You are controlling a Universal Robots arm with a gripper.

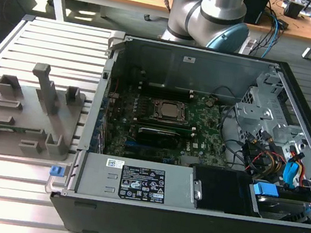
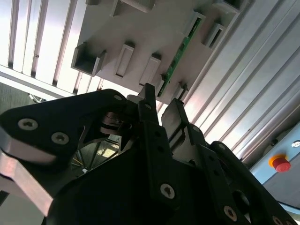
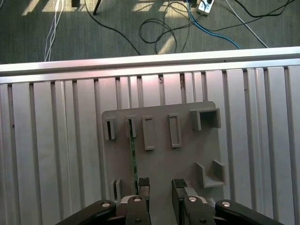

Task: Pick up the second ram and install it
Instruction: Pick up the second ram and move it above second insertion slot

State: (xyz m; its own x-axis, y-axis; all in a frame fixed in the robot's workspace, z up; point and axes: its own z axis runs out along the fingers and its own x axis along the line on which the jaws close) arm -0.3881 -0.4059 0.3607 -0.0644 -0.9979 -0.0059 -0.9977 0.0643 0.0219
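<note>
Gripper point(image 3: 160, 187) hovers over grey holder tray point(image 3: 187, 159), fingers point(image 3: 143, 183) apart, nothing between them. Second ram point(image 3: 132, 154) stands on edge in the tray's slots, near end just beside one fingertip, long axis running away from gripper along slatted table point(image 3: 47, 164). Farther off, open PC case point(image 1: 299, 116), printed stickers point(image 1: 140, 187) on its power supply.

The gripper point(image 3: 161, 185) points down, its two black fingers point(image 3: 143, 187) held apart

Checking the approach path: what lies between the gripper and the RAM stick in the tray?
In the first wrist view, just bare grey tray shows between the open gripper and the second ram.
</note>
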